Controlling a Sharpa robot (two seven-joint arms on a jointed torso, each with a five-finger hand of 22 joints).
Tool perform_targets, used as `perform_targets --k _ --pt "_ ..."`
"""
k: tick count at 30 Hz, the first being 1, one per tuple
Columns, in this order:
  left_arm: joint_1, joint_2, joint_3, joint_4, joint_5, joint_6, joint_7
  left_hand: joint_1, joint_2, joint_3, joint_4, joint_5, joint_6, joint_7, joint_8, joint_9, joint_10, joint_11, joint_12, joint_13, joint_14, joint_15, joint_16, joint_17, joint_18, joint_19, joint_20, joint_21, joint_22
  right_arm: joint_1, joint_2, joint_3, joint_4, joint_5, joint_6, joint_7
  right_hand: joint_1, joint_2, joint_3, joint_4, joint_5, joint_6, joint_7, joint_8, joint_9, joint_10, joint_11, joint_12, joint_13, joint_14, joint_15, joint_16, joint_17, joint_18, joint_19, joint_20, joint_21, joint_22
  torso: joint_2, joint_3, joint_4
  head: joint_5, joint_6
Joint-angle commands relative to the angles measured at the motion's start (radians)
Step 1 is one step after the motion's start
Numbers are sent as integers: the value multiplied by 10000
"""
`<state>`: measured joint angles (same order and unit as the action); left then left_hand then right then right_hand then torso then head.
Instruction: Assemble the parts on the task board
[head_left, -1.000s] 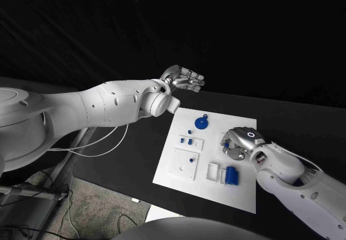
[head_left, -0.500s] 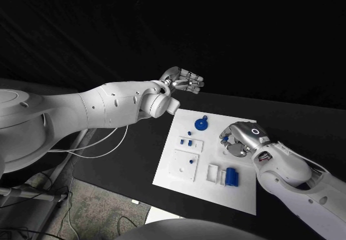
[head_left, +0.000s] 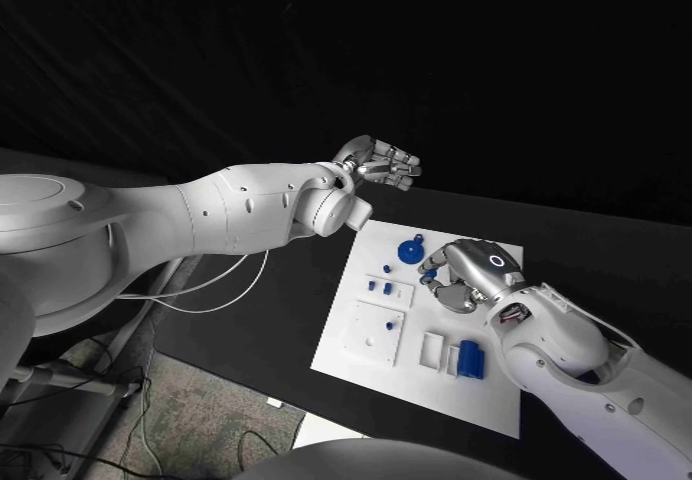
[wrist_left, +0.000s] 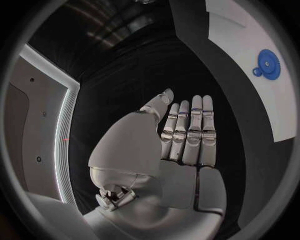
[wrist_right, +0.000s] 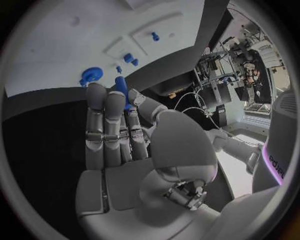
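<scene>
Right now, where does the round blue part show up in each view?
Head view: round blue part on the task board's far end, beside the right robot hand, which pinches a blue peg.
Left wrist view: the part lies on the board, beyond the left robot hand.
Right wrist view: the part lies on the board, past the peg.
Shared landmark: the white task board.
</scene>
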<state>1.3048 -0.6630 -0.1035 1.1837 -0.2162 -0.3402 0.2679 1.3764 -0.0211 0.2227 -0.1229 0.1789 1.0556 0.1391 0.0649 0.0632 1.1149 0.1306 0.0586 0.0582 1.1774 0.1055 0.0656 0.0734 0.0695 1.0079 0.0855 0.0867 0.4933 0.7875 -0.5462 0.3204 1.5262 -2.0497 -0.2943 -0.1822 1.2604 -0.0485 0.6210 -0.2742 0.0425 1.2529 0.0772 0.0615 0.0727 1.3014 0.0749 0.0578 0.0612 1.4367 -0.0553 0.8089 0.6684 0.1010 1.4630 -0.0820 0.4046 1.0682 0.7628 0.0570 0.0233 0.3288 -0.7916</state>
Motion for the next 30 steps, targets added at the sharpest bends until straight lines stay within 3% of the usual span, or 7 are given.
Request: perform_targets --k 1,8,15,25,30 --pt "14 86 8 -47 10 58 71 126 2 -26 11 -28 24 21 -15 -7 -86 6 13 -6 55 14 -14 8 36 -41 7 36 19 -11 247 -55 -76 50 13 299 87 39 -48 -30 54 56 30 29 4 564 -504 28 13 14 -72 -47 24 179 230 -61 -79 37 9 -9 -5 184 3" --pt "14 228 9 -132 -9 86 93 144 -2 -21 1 -26 26 23 -16 -7 -86 7 11 -6 57 13 -13 7 37 -56 5 43 72 -214 907 -230 -348 -28 64 519 76 43 -41 -43 55 59 28 29 4 563 -507 28 12 17 -87 -62 40 191 244 -76 -103 68 9 -11 13 352 -40" --pt "13 345 11 -211 -17 115 130 153 10 -13 1 -26 25 26 -17 -7 -84 7 11 -6 57 14 -15 6 38 -67 3 46 111 -303 1360 -717 -620 56 144 727 68 59 -11 -63 55 42 33 28 2 551 -500 27 11 18 -107 -86 54 202 264 -93 -144 89 4 2 3 526 -104" --pt "14 480 12 -291 -19 161 119 153 10 -13 1 -26 25 26 -17 -7 -84 7 11 -6 57 14 -15 6 38 -67 3 46 111 -323 1695 -1233 -978 -37 330 873 59 66 -11 -67 55 39 33 29 3 553 -501 28 12 24 -109 -100 62 202 276 -94 -173 99 5 7 -6 748 -212" --pt "14 498 12 -298 -19 177 118 153 10 -13 1 -26 25 26 -17 -7 -84 7 11 -6 57 14 -15 6 38 -67 3 46 111 -331 1735 -1443 -1151 -41 377 953 45 82 -11 -69 55 30 35 28 4 547 -500 28 12 26 -110 -118 75 200 293 -95 -212 116 5 9 -3 775 -259"
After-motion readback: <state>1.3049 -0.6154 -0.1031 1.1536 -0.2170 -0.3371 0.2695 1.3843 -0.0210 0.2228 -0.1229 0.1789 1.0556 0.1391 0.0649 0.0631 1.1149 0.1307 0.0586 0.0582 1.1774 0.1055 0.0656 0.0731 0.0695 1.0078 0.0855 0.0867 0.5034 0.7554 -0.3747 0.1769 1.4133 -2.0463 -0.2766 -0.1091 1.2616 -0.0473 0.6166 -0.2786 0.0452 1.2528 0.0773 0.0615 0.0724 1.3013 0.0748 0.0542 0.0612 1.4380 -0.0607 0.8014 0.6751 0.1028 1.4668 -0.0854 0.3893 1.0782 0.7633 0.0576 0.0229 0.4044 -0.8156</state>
